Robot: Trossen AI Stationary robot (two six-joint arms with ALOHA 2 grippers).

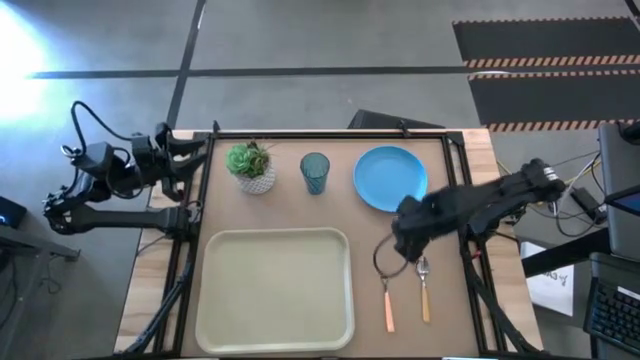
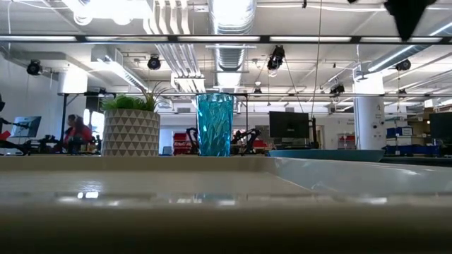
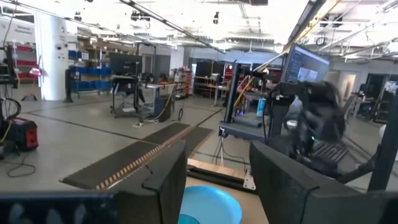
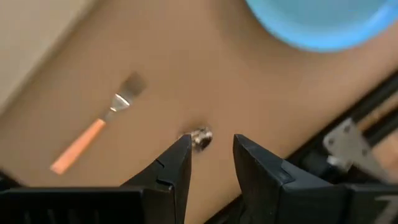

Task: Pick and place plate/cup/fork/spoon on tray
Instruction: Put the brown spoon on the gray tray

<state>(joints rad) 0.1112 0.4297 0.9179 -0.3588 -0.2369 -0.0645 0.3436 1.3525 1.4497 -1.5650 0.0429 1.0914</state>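
Observation:
The cream tray [image 1: 275,330] lies at the table's near middle. Behind it stand the teal cup [image 1: 314,172] and the sky-blue plate [image 1: 390,178], which both also show in the low view [image 2: 214,123] [image 2: 325,154]. The fork [image 1: 388,305] and the spoon [image 1: 424,295] lie side by side to the right of the tray, handles toward the near edge. My right gripper [image 4: 211,146] is open high above the spoon's bowl [image 4: 201,138], and its fingers hide the handle. The fork [image 4: 93,134] lies beside it. My left gripper [image 3: 217,180] is open at the table's far left corner.
A white pot with a green plant [image 1: 252,165] stands left of the cup. Black frame rails [image 1: 465,200] run along the table's edges. Bare tabletop [image 1: 440,235] lies between the plate and the cutlery.

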